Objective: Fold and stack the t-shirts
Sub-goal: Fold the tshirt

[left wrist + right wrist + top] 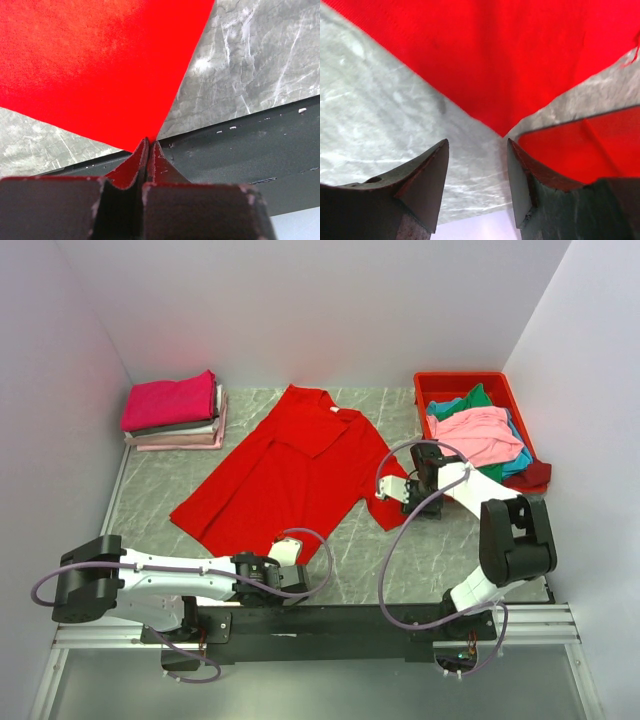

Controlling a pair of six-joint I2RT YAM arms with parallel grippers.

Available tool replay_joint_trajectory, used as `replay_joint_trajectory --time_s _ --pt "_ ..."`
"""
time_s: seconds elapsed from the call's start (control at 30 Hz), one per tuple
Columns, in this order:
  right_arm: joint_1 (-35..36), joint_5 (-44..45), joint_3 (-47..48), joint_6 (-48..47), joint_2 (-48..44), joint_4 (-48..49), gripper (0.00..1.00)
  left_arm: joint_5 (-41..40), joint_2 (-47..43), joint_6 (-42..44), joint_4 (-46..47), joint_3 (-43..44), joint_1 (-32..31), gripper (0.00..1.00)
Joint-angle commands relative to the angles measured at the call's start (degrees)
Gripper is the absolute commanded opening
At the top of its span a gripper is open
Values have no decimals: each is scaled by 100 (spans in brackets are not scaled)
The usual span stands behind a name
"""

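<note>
Red cloth is pinched between the pressed-together fingers of the left pincer [149, 143]. What is held is a corner of the large red t-shirt [290, 475], apparently at the hem. The rest of the garment is spread flat, with its left side already folded inward, on the marble tabletop [370, 560] ahead of that pincer.

The right pincer [477, 145] is spread, with nothing between its fingers. Another pointed corner of the same shirt, seemingly a sleeve tip, lies on the marble just ahead of the gap and is not yet enclosed.

Well beyond the left pincer, a stack of folded t-shirts [175, 410] is seen, magenta on top. Beside and beyond the right pincer, loose shirts [475, 432] in pink, green and teal are heaped in a red bin [430, 380].

The step in hand is judged to be the taking of a two-point hold on the red shirt before its next fold. For the next move, the right pincer would need to be pushed forward, low to the marble, until the cloth tip sits between its fingers, and then closed. Only then could both held points be lifted together and carried across the shirt. A grip taken too shallow on so thin a tip might be lost in the lift.
</note>
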State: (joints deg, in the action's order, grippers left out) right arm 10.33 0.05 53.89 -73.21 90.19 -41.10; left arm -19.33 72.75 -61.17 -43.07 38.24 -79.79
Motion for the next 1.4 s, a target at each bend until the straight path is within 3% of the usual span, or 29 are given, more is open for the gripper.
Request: replay_joint_trajectory --time_s 0.0,0.33,0.43,0.57,0.63,1.03,1.37 --pt "101 197 -1 -203 208 427 56 70 -129 -36 88 -36 16 1" --pt "224 179 131 -53 719 612 45 88 -217 -88 44 -45 16 1" --pt "224 135 183 17 763 595 33 96 -244 -97 27 -62 16 1" --pt "224 -250 412 193 614 428 4 53 -305 -123 -9 -62 25 1" --pt "233 -365 560 281 535 332 1 17 -340 -132 -43 -62 25 1" --pt "224 -893 1658 826 183 -108 0 -97 -1025 -273 -290 17 191 1" --pt "224 -1077 2775 1370 464 58 0 140 -1878 -563 -509 -53 622 1"
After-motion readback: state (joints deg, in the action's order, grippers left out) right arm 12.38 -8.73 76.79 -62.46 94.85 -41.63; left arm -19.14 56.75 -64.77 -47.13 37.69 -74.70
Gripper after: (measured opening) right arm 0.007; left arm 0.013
